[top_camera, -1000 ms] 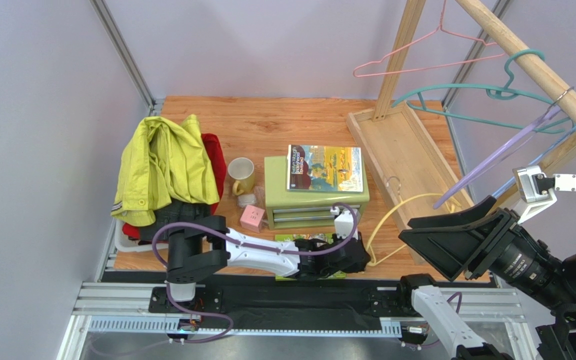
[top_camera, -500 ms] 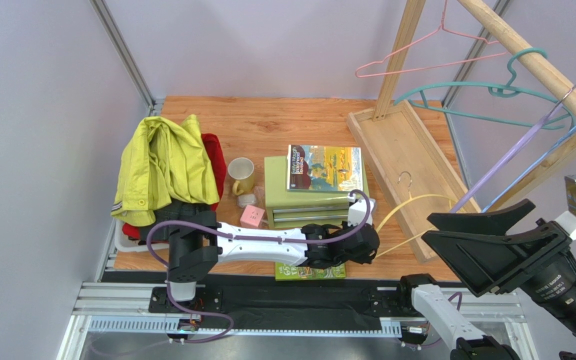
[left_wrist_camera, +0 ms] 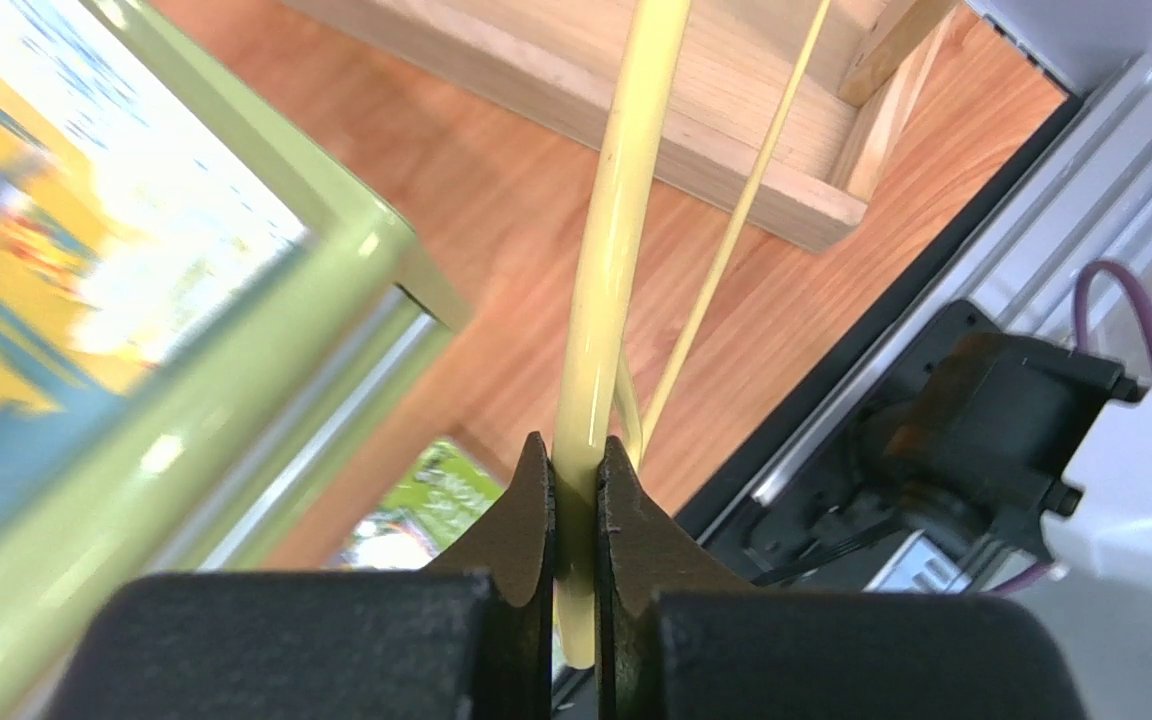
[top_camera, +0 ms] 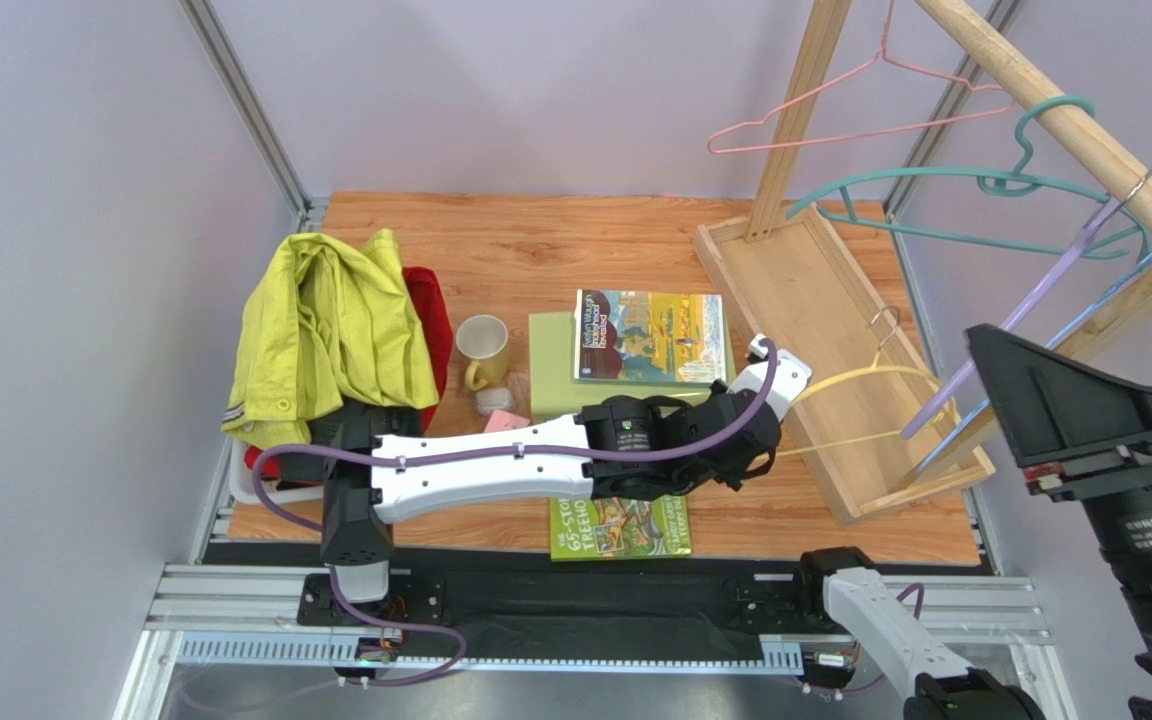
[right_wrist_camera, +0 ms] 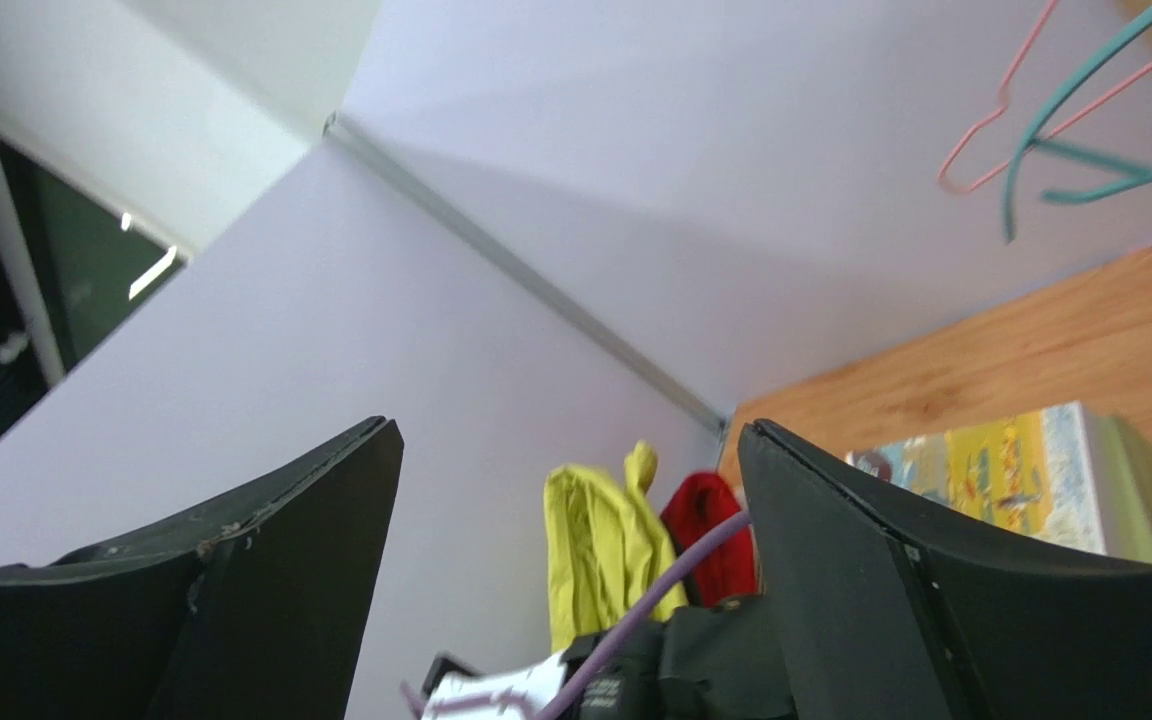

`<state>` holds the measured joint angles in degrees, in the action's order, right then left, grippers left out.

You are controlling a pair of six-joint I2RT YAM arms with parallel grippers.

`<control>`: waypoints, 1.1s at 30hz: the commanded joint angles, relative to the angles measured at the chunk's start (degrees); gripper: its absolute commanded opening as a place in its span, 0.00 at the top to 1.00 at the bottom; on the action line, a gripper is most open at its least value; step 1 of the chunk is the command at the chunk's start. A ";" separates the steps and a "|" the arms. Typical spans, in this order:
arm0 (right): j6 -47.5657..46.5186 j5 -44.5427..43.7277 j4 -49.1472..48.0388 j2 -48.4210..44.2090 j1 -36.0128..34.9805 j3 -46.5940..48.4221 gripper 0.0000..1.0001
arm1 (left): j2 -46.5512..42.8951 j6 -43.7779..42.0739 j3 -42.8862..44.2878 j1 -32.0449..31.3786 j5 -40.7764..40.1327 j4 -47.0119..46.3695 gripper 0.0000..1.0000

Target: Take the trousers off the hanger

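A: What is lying far out to the left of the left gripper?

B: The trousers [top_camera: 330, 342], a soft heap of yellow-green, red and dark cloth, are sitting at the table's left edge, well apart from both grippers. A pale yellow ceramic mug [top_camera: 483, 350] is standing just right of that heap.

A: And the left gripper [left_wrist_camera: 575, 495] itself?

B: Its black fingers [left_wrist_camera: 531, 503] are pressing together on the yellow plastic hanger [left_wrist_camera: 609, 255], pinching the thick bar with only the bar's width between them. The arm is stretching low and rightward across the table, its wrist passing in front of the green drawer box [top_camera: 555, 360] carrying the colourful picture book [top_camera: 651, 335].

A: What is lying beyond the fingertips?

B: The hanger is reaching ahead into the long wooden tray [top_camera: 808, 330] at the foot of the clothes rack.

A: The right gripper [right_wrist_camera: 567, 495]?

B: It is gaping wide, holding nothing, raised and tilted upward at the far right, with the teal wire hanger [right_wrist_camera: 1086, 128] hanging above it.
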<state>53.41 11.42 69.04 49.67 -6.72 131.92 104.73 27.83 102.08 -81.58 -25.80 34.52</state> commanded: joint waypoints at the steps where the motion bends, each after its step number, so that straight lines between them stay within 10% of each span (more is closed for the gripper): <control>1: -1.19 -21.50 -8.70 -5.80 -0.49 -4.62 0.12 | -5.50 -16.30 8.02 0.72 -0.31 -0.94 1.00; 18: 1.79 -24.44 -2.86 0.15 -8.22 0.98 0.21 | 3.82 -35.92 37.40 6.26 12.45 3.62 1.00; 33: 1.00 -24.43 -2.59 4.03 -8.48 -3.24 0.15 | -5.76 -35.48 16.85 8.98 12.19 3.01 1.00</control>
<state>54.63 -11.46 67.42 55.51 -14.94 128.51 104.25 -7.25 124.16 -72.34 -12.56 41.60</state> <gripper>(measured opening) 0.843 0.042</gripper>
